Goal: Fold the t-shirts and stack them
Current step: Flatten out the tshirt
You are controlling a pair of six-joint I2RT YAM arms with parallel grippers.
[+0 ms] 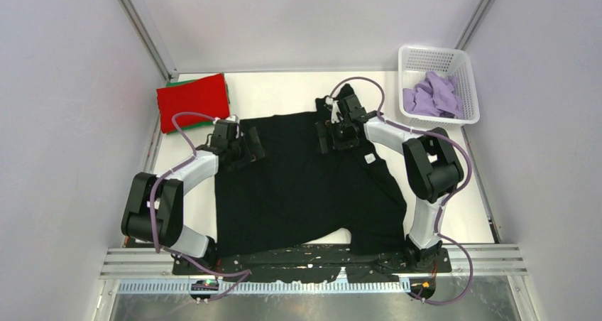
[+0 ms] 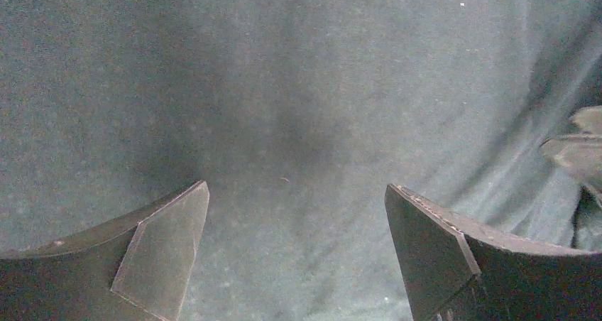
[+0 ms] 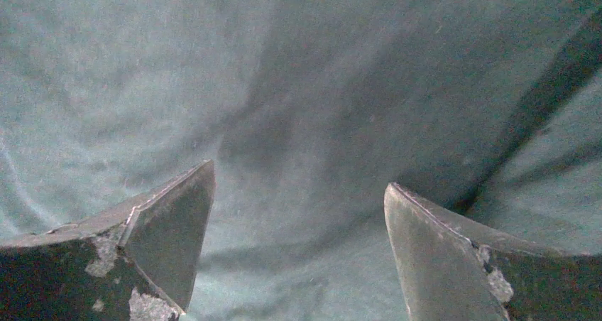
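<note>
Spreading over most of the white table [image 1: 284,86], the big black t-shirt [image 1: 298,186] lay open and flat, not yet folded. Its near edge hung down by the arm bases. I think it lay that way so you could fold it neatly.

Your left gripper [image 1: 245,149] sat low over the shirt's far left part. Your right gripper [image 1: 334,133] sat low near its far edge, toward the right. In both wrist views the two fingers stood wide apart with only black cloth under them, so both hands were open and held nothing. It looked like you were set to pinch the cloth at two spots and fold it together.

The red t-shirt [image 1: 193,101] lay folded at the far left, on top of a green one [image 1: 183,84] that only peeked out. That looked like your stack. The white basket [image 1: 434,52] at the far right held the lavender t-shirt [image 1: 433,94], all bunched up and waiting. A small white tag [image 1: 368,159] showed on the black shirt beside your right arm.
</note>
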